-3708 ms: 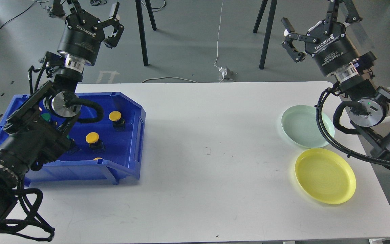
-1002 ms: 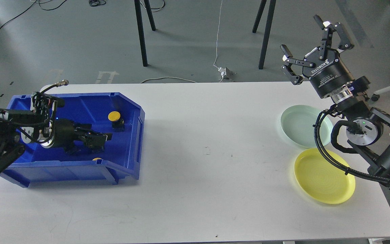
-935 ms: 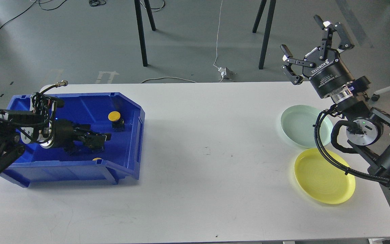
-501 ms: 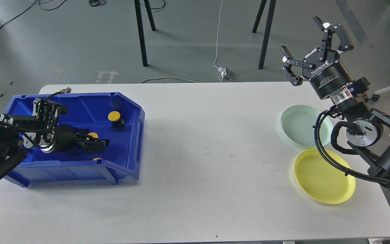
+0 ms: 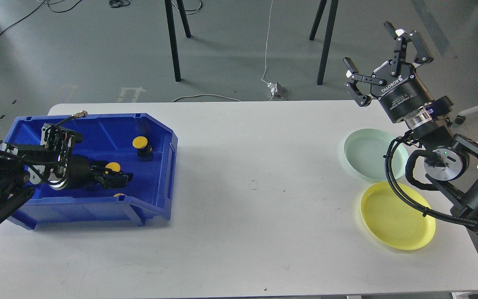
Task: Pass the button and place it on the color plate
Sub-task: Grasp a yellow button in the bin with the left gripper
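My left claw (image 5: pixel 123 178) has pulled back a little inside the blue bin (image 5: pixel 156 124) over the last second, and the yellow cap of the button (image 5: pixel 112 167) that it was covering now shows just above the fingers. The claw is low in the bin, tilted but pointing mostly down, dark and seen from the side, so I cannot tell whether its fingers are spread or pinching the button's black body; the cap sits right at the fingertips, touching or nearly so. A second yellow button (image 5: pixel 140 143) stands apart toward the far wall of the bin, and a sliver of a third (image 5: pixel 118 194) peeks over the near wall.

My right claw (image 5: pixel 384 50) hangs raised beyond the far right edge of the table (image 5: pixel 255 232), fingers spread wide and holding nothing, above the pale green plate (image 5: pixel 363 153) with the yellow plate (image 5: pixel 392 220) nearer to me. Both plates are bare.

I judge the pickup is in progress, not confirmed; the handover at mid-table and the placing on the yellow plate are all ahead of me
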